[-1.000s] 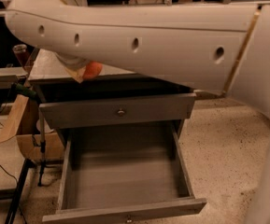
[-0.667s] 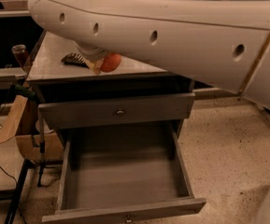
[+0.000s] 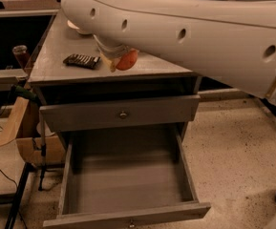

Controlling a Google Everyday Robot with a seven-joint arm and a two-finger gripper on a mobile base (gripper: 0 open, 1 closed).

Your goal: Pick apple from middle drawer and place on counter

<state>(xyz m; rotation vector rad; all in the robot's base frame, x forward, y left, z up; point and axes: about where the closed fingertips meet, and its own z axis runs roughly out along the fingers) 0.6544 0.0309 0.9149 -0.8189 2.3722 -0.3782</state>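
The apple (image 3: 128,59) is orange-red and sits between the fingers of my gripper (image 3: 118,59), just above the front part of the grey counter (image 3: 56,46). Only one pale fingertip (image 3: 112,64) shows to the left of the apple; the rest of the gripper is hidden under my big white arm (image 3: 185,32). The middle drawer (image 3: 128,180) is pulled far out below, and its grey inside holds nothing. The drawer above it (image 3: 123,113), with a brass knob, stands slightly out.
A dark flat packet (image 3: 81,60) lies on the counter left of the apple. A cream bowl (image 3: 75,26) stands at the back, partly behind my arm. A dark cup (image 3: 20,55), cardboard (image 3: 13,123) and cables are on the left. Speckled floor (image 3: 238,142) lies to the right.
My arm has swung up and right across the view. The gripper with the apple has moved right along the counter's front part, and the dark packet now shows apart from it.
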